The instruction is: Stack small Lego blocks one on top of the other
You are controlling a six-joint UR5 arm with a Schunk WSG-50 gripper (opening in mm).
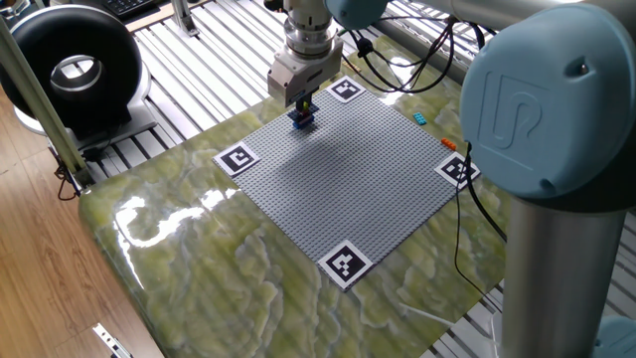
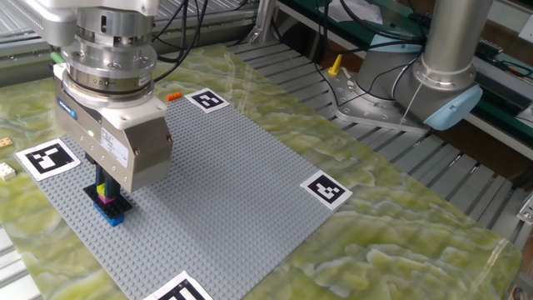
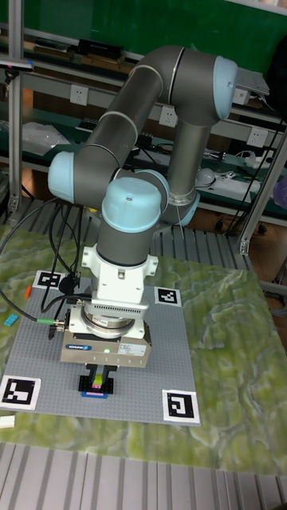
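Observation:
A short stack of small Lego blocks (image 2: 107, 202) stands on the grey baseplate (image 2: 233, 183) near its left corner, with a dark blue brick at the bottom, magenta above it and a yellow-green sliver on top. The stack also shows in one fixed view (image 1: 303, 118) and in the tall fixed view (image 3: 96, 385). My gripper (image 2: 107, 197) points straight down over it. Its black fingertips (image 3: 84, 386) press against both sides of the yellow-green block. The gripper (image 1: 303, 107) body hides most of the stack from above.
Loose blocks lie off the plate: cyan (image 1: 420, 118) and orange (image 1: 449, 144) by the far edge, orange (image 2: 173, 97), tan (image 2: 7, 171), cyan (image 3: 9, 320). Black-and-white marker tags (image 2: 325, 189) sit at the baseplate's corners. Cables trail behind the arm.

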